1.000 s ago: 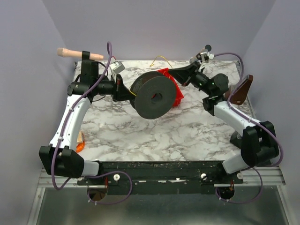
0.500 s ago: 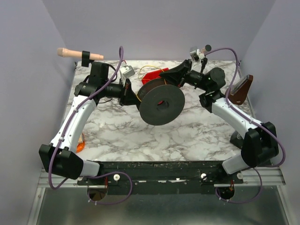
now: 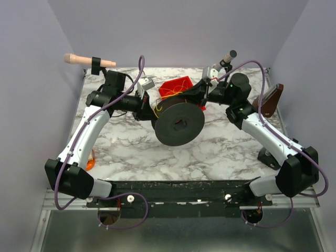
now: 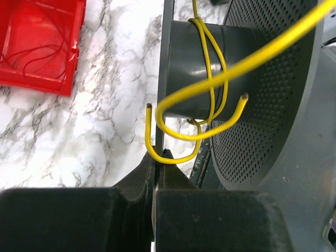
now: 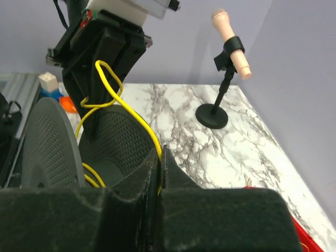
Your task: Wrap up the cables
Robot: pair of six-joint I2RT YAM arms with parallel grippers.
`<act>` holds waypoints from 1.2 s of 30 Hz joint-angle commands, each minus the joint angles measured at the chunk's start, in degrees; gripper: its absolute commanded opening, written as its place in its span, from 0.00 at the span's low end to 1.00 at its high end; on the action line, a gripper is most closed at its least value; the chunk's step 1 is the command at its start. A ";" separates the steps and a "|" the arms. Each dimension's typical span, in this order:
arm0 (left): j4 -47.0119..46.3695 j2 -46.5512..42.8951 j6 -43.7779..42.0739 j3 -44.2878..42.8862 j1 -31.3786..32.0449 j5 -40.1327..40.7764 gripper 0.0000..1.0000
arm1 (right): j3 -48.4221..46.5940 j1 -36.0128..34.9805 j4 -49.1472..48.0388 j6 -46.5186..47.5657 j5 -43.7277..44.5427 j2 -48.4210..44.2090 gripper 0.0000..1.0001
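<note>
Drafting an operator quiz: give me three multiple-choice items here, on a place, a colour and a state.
1. The red plastic tray lies: A) behind the dark grey perforated spool B) at the near edge C) on the spool.
2. The thin cable wound on the spool's hub is: A) blue B) yellow C) white.
3. The left gripper is: A) wide open B) out of view C) shut on the spool's rim.
Key: 1A, seen from above; 2B, left wrist view; 3C, it pinches the rim.
</note>
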State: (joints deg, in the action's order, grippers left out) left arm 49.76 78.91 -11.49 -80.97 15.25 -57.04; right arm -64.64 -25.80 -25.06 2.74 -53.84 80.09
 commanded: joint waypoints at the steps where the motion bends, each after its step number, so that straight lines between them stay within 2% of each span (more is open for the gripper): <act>1: -0.10 -0.43 -2.40 -2.61 -0.04 5.44 0.00 | -2.77 -2.15 15.03 16.58 -2.58 -0.03 0.13; 3: -0.19 -0.52 -2.93 -2.70 0.05 6.06 0.00 | -2.42 -2.32 15.22 18.26 -2.06 -0.29 0.17; 5: -0.19 -0.60 -3.80 -2.44 0.22 7.37 0.00 | -2.33 -2.41 15.39 19.14 -0.92 -0.46 0.31; 8: -0.36 -0.87 -5.91 -1.39 0.40 10.53 0.00 | -2.33 -2.32 16.35 20.81 0.40 -0.47 0.43; 13: -3.61 -1.48 -7.50 2.74 0.75 15.19 0.00 | -2.86 -2.32 17.68 21.95 3.82 0.15 0.53; 21: -10.02 -1.31 -6.97 7.84 1.98 22.14 0.00 | -4.97 -2.32 19.78 20.55 14.02 1.29 0.61; 27: -17.84 -0.96 -3.90 13.55 3.30 29.25 0.00 | -4.27 -2.41 19.96 15.20 14.29 1.73 0.66; 31: -18.12 -0.87 -4.68 13.91 3.39 28.48 0.00 | -0.58 -2.32 18.03 12.47 17.54 -0.20 0.68; 36: -15.93 -0.78 -3.28 11.54 2.86 25.13 0.00 | 3.02 -2.24 20.57 8.25 19.91 -3.27 0.69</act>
State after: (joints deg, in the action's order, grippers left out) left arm 36.25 78.78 -16.16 -66.26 18.28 -28.80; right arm -64.75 -27.81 -6.70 15.44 -37.74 80.09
